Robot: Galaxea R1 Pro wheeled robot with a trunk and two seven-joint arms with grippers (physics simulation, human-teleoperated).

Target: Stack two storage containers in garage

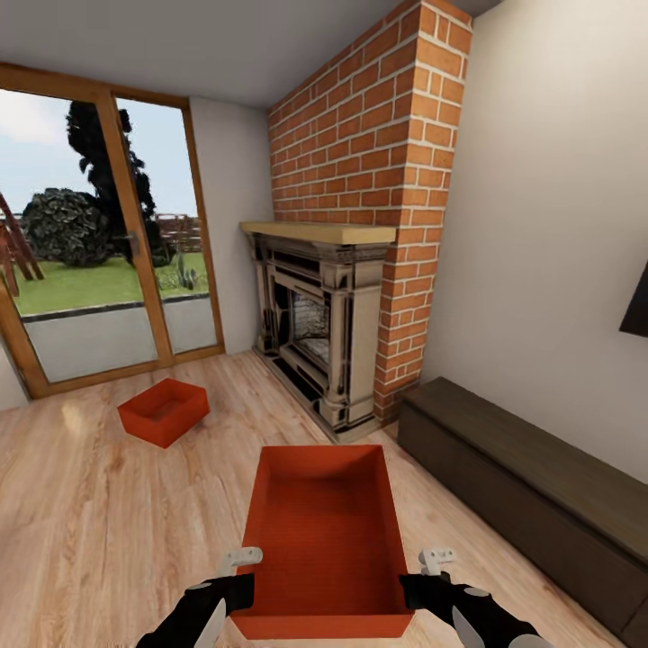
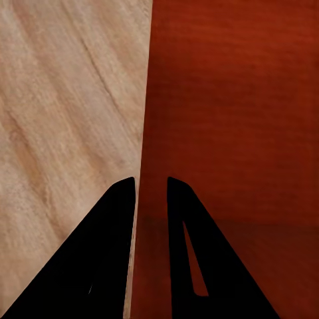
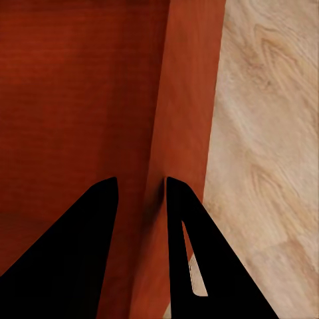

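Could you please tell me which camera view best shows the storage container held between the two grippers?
The head view: the near container shows whole, open top and all four walls, with the left gripper and right gripper at its sides. Each wrist view shows just one thin wall between the fingers.

The right end effector [image 3: 141,193] straddles the bin's [image 3: 73,100] side wall, one black finger [image 3: 73,259] inside the bin and the other outside it over the wood floor [image 3: 266,133]. The wall's orange-red top edge runs up between the two fingers, and both sit close against it. Inside, the bin's surface looks dark red and finely ribbed. The floor beside it is pale plank with brown grain.
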